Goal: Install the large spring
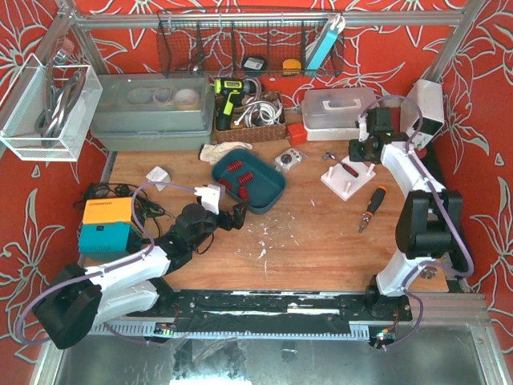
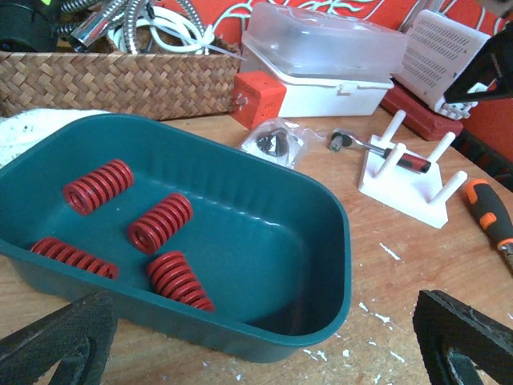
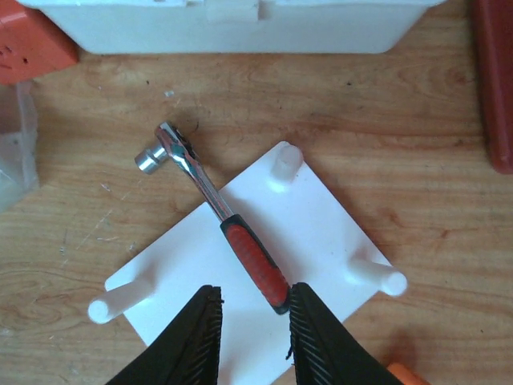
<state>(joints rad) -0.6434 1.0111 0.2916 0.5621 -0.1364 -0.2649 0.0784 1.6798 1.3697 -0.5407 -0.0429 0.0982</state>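
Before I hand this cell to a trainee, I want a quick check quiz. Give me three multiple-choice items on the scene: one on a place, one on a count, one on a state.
1. Where does the ratchet lie?
A. in the wicker basket
B. across the white peg base
C. under the screwdriver

2. How many red springs are in the teal tray?
A. two
B. six
C. four

3. How is the left gripper?
A. open and empty
B. shut on a spring
C. shut on the screwdriver

Answers:
1 B, its red handle rests on the base between the pegs.
2 C, the left wrist view shows four coils in the tray.
3 A, its fingers stand wide apart with nothing between them.
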